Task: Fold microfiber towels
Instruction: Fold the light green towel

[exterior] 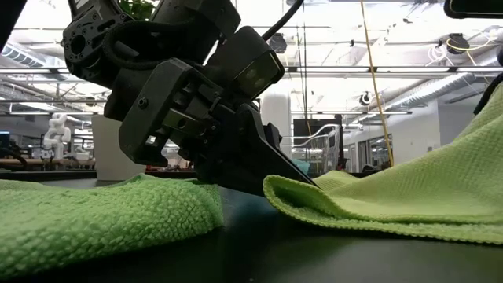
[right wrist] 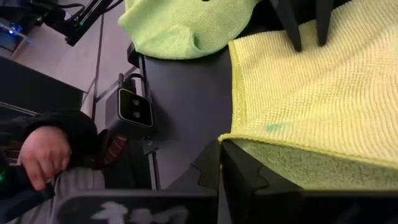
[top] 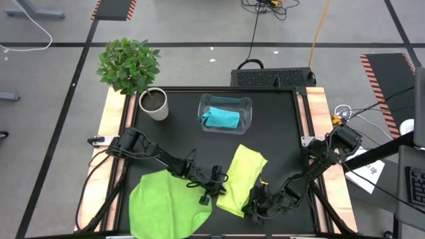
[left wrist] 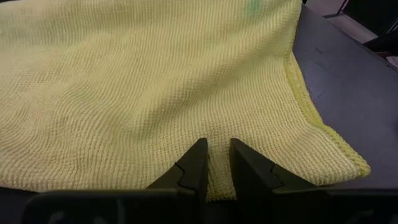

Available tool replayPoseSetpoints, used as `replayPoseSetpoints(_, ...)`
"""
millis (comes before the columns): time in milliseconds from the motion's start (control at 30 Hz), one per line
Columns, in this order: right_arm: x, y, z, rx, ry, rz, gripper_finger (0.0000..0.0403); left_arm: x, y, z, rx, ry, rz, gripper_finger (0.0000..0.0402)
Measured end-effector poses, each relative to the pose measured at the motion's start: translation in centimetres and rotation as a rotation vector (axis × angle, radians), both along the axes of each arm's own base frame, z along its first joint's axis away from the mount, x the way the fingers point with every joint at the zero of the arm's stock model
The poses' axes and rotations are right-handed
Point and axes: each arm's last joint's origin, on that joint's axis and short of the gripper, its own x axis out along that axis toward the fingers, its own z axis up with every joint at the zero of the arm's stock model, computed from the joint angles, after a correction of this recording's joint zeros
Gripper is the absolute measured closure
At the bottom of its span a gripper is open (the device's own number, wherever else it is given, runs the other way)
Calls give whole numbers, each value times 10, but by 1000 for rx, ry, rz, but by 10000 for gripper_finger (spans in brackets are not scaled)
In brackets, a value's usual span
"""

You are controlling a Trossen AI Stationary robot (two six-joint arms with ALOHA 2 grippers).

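The pale yellow-green towel (top: pixel 242 174) lies spread on the black table, near the middle. My left gripper (top: pixel 216 190) is at its left edge and shut on it. My right gripper (top: pixel 255 201) is at its near corner and shut on it. The bright green towel (top: pixel 169 202) lies crumpled at the near left, beside my left gripper, and also shows in the low view (exterior: pixel 94 216). The turquoise towel (top: pixel 221 118) lies bunched inside the clear bin (top: pixel 247 106) at the far middle. My left gripper pinches the towel's left edge (left wrist: pixel 215 163) between its two fingers, a narrow strip of cloth showing in the gap. The fingers slant down low over the table from the left (exterior: pixel 271 177). The right side of the towel is lifted off the table toward my right gripper. My right gripper has the towel's near corner (right wrist: pixel 227 139) at its shut fingertips, coming low from the table's right and near side. The edge beside the corner is raised a little, so that its fuzzy underside (right wrist: pixel 298 168) shows. The rest of the towel lies on the table.
A potted plant in a white pot (top: pixel 154 104) stands at the far left. A camera block (right wrist: pixel 134 109) sits at the table's near edge. A person's hand (right wrist: pixel 43 152) shows beyond that edge. Bare table lies between the towels and the bin.
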Motion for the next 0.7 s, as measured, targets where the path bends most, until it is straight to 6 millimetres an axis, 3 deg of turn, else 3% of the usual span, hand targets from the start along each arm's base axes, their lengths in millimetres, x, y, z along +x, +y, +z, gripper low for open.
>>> replayPoseSetpoints(500,-8,4,-10,49,107,-3,402,-2,1,-2,6,41,-2,330)
replayPoseSetpoints(700,-5,11,-11,108,65,32,402,-1,3,-3,2,47,7,330)
